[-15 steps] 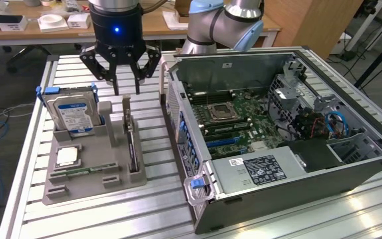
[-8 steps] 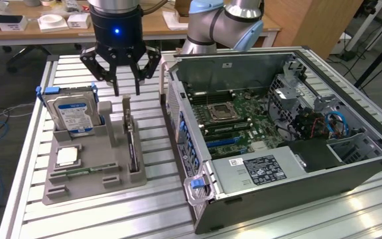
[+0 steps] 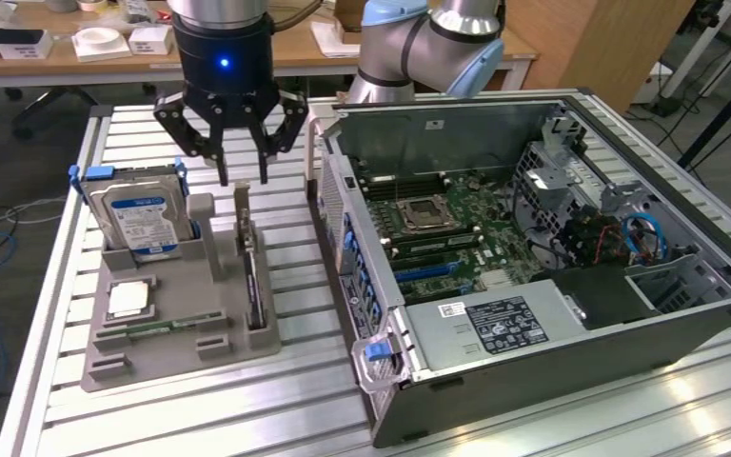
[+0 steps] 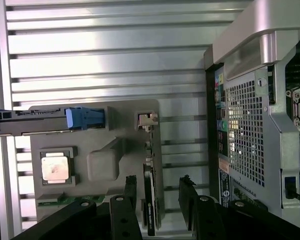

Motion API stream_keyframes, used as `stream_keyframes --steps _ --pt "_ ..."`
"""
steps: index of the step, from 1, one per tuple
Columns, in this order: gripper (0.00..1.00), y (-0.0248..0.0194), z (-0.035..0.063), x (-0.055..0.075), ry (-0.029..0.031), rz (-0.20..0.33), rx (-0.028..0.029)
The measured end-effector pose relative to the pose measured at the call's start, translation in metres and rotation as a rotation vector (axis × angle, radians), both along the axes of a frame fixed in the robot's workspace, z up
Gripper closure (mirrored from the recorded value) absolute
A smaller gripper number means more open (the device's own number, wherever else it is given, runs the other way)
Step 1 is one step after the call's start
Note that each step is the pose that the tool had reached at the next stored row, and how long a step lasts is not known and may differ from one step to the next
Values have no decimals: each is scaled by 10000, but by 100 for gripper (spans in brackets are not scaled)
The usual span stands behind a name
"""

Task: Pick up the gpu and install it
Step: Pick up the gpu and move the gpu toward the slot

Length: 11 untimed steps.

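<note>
**Open gripper above the gpu in its holder**

The gpu [image 3: 254, 276] stands on its long edge in a narrow slot of a grey holder tray [image 3: 213, 338], on the side of the tray nearest the computer case [image 3: 531, 381]. Its dark face is seen nearly edge-on. In the wrist view the gpu [image 4: 150, 200] appears as a thin dark strip, with its silver bracket [image 4: 147, 120] at one end. It has not been lifted from the slot.

The gripper [image 3: 243, 179] hangs directly above the middle of the card with its jaws spread wide and nothing between them. In the wrist view the gripper [image 4: 158, 179] straddles the line of the card. Its two black fingers [image 4: 131, 186] stand one on each side, and neither touches the card.

Other parts share the same tray:
- A silver hard drive [image 3: 144, 221] with a blue-and-white label stands upright in blue rails at the far corner, on the exterior view's left.
- A square processor chip [image 3: 128, 300] lies flat in a pocket.
- A narrow green memory stick [image 3: 163, 327] lies near the front edge.

The tray rests on a slatted aluminium table [image 3: 277, 400]. Just beside it, to the exterior view's right, the computer case lies with its side panel off. This exposes:
- a green motherboard [image 3: 467, 238] with a processor socket [image 3: 423, 214];
- a labelled power supply [image 3: 505, 322];
- blue cables [image 3: 645, 233] near the drive cage.
</note>
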State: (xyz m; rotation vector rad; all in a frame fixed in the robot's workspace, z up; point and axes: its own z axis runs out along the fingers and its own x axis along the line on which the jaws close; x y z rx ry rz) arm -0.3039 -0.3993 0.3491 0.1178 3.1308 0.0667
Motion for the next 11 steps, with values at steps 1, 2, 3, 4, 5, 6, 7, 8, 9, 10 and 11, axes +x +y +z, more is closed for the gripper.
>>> stream_keyframes --steps 1,2,3,4,5,6,7,8,9,10,11 --pt "53 0 -3 0 0 0 0" --pt "53 0 -6 0 1 0 0" --pt "53 0 -8 0 1 0 -1" --pt "53 0 -8 -1 2 -1 -1" --pt "53 -1 -10 -1 1 -2 0" --pt "53 -2 -11 -1 0 -2 1" --pt "53 -3 -12 -1 -1 -2 1" --pt "53 -6 -13 0 -1 0 2" --pt "53 -8 -15 0 -1 0 1" --pt "53 -12 -15 0 0 0 0" --pt "53 -17 -16 0 1 1 0"
